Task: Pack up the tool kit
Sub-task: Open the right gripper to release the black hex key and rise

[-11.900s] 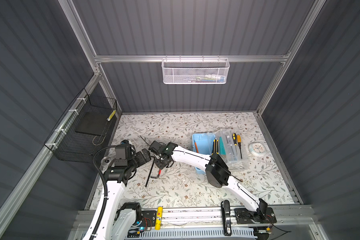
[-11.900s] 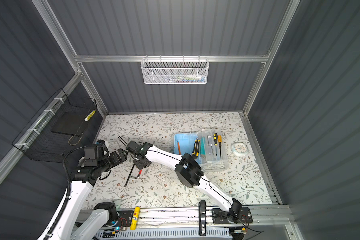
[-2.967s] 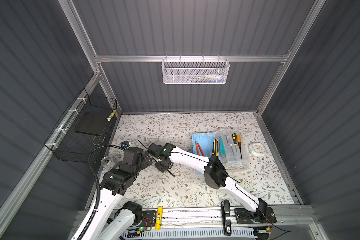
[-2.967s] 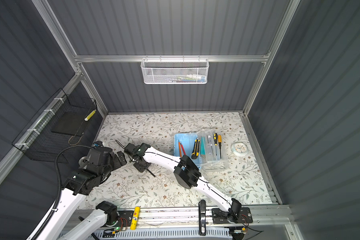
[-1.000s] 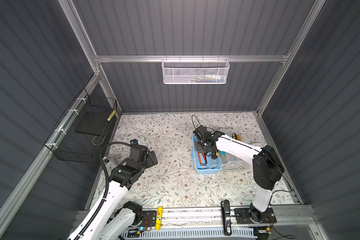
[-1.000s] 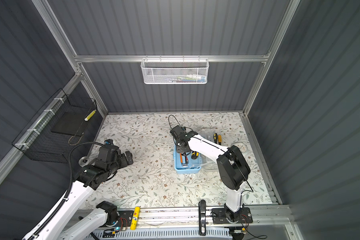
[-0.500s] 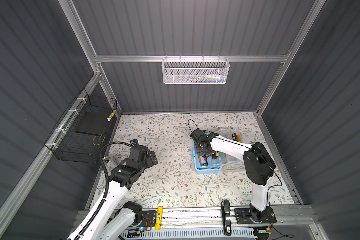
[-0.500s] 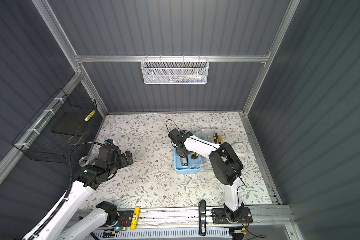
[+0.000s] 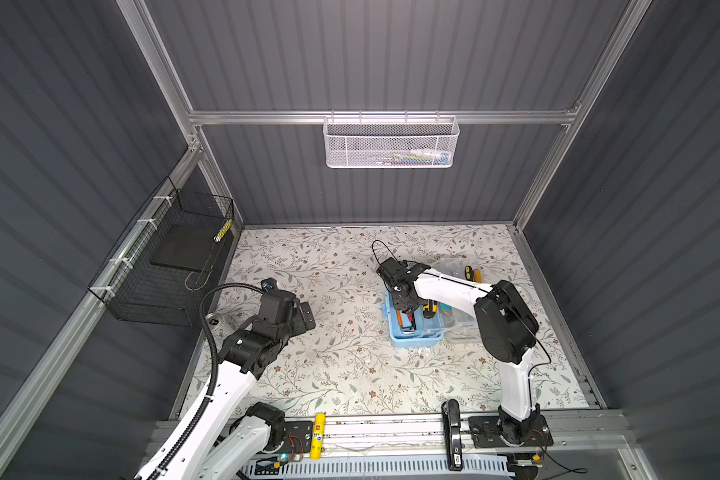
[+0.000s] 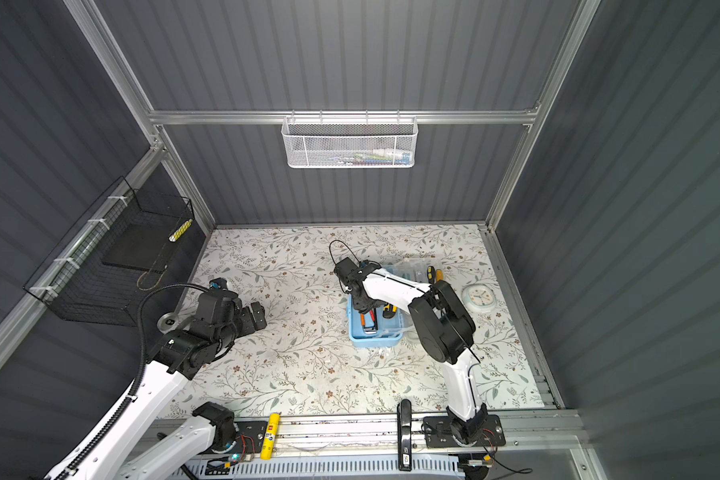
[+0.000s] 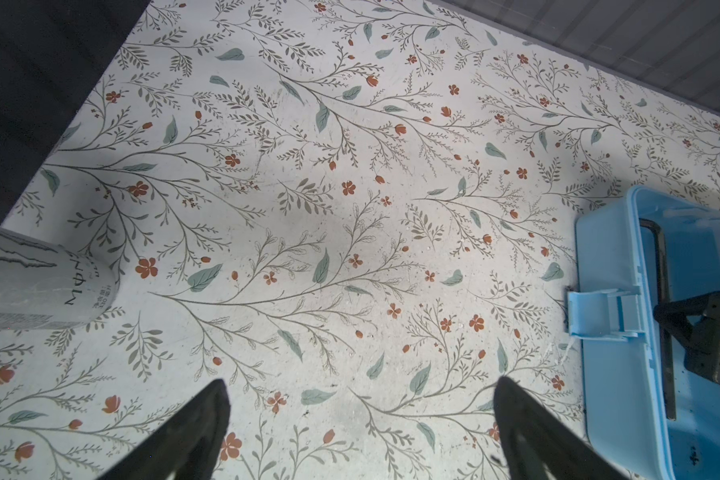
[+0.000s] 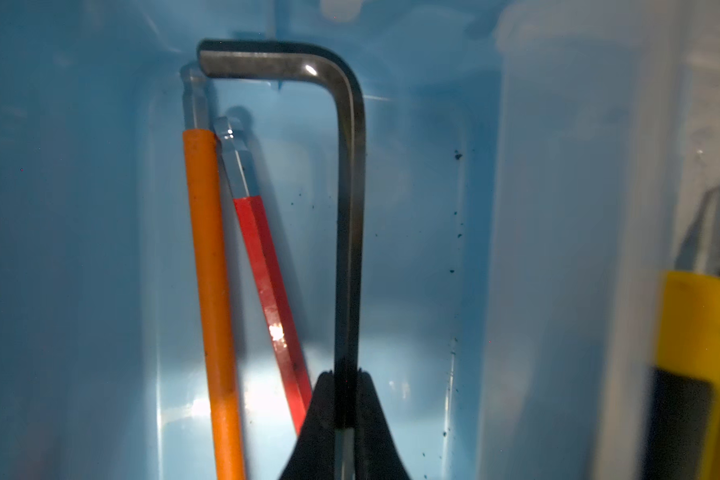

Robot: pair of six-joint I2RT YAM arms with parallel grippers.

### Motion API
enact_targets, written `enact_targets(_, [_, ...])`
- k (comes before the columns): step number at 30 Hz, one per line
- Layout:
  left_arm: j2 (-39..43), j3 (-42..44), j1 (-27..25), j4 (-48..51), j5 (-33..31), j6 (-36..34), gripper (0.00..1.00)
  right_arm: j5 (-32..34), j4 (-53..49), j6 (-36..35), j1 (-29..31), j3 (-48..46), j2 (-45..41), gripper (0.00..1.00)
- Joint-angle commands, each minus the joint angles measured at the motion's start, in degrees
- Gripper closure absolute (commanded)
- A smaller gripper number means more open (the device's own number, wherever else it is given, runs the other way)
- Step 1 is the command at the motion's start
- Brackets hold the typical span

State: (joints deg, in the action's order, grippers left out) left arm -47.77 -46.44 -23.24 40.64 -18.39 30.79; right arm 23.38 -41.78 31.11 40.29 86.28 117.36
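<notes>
My right gripper [image 12: 345, 376] clamped the dark hex key [image 12: 350, 208], shaft lengthwise in the blue box [image 12: 80, 249], bend at the far end; my left gripper [image 11: 362, 384] gaped.

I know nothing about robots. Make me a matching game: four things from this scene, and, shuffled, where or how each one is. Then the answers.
Things:
1. left pincer
2. right pincer
3. white mesh basket
4. black wire basket

States:
a. hangs on the back wall
b. open above the floral tabletop
c. shut on the dark hex key in the blue box
d. fixed to the side wall

Pairs: 1-b, 2-c, 3-a, 4-d
</notes>
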Motion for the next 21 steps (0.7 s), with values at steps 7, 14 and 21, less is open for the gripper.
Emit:
enact_targets(7, [-2.52,-1.63,0.13,-1.18,3.66,-2.57,0.01,-0.45,0.09,0.81,-0.72,0.67,1.03,0.98])
enact_targets(14, [-3.52,-2.02,0.15,-1.49,5.47,-2.95,0.0,-1.29,-0.42,0.51,-0.98,1.34,1.58,0.89])
enact_targets(21, [-4.6,-1.97,0.13,-2.54,7.39,-3.45,0.01,-2.96,-0.15,0.16,-1.01,1.43,-0.22,0.8])
